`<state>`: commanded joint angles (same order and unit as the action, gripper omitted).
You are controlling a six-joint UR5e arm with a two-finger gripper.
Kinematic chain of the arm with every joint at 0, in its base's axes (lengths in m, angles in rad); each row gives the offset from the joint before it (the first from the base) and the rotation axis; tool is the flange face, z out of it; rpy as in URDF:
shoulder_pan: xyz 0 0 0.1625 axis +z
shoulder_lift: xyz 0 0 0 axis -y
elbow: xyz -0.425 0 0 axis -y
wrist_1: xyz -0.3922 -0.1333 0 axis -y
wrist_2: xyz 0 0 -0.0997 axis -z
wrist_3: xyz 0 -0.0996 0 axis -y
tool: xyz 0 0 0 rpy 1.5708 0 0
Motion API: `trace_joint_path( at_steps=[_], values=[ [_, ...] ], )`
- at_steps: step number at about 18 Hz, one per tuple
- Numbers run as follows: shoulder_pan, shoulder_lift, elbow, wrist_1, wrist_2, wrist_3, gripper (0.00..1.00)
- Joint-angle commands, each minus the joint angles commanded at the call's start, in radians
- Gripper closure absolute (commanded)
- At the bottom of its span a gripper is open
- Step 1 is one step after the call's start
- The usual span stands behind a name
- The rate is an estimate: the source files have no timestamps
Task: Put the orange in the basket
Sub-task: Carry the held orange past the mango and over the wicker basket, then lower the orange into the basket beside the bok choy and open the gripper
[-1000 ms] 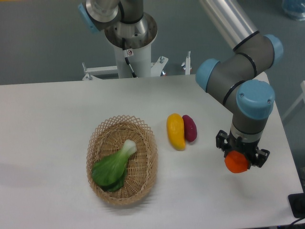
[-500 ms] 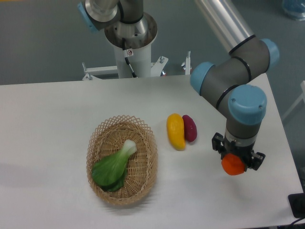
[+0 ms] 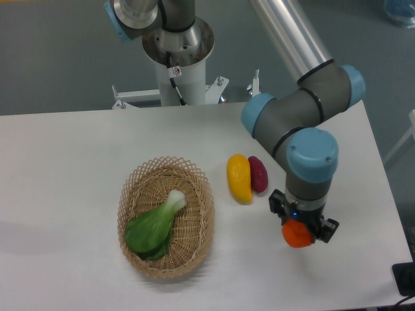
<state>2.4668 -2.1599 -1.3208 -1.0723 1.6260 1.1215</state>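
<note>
My gripper (image 3: 299, 232) is shut on the orange (image 3: 297, 235), a small bright orange ball held above the table at the lower right. The tan wicker basket (image 3: 198, 223) lies to the left, at the table's middle front, well apart from the gripper. The fingers are mostly hidden behind the wrist and the fruit.
A green bok choy (image 3: 155, 223) lies inside the basket. An elongated yellow fruit (image 3: 238, 178) and a dark magenta oblong one (image 3: 258, 173) lie side by side between the basket and my gripper. The table's right edge is near the arm. The robot base (image 3: 176, 48) stands at the back.
The arm has carried the orange to the left and a little toward the front, closer to the basket. Nothing else on the table has moved.
</note>
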Motion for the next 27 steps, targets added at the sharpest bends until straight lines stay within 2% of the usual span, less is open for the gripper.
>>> trace_joint_path(
  at_steps=[6, 16, 20, 25, 27],
  values=[
    [-0.109, 0.012, -0.029, 0.002, -0.006, -0.178, 0.36],
    [-0.250, 0.009, -0.063, -0.005, -0.003, -0.246, 0.31],
    [-0.279, -0.002, -0.064, -0.002, -0.002, -0.267, 0.31],
    [-0.299, -0.008, -0.071, 0.005, 0.011, -0.266, 0.22],
    [-0.299, -0.009, -0.074, 0.005, 0.011, -0.266, 0.16]
  ],
)
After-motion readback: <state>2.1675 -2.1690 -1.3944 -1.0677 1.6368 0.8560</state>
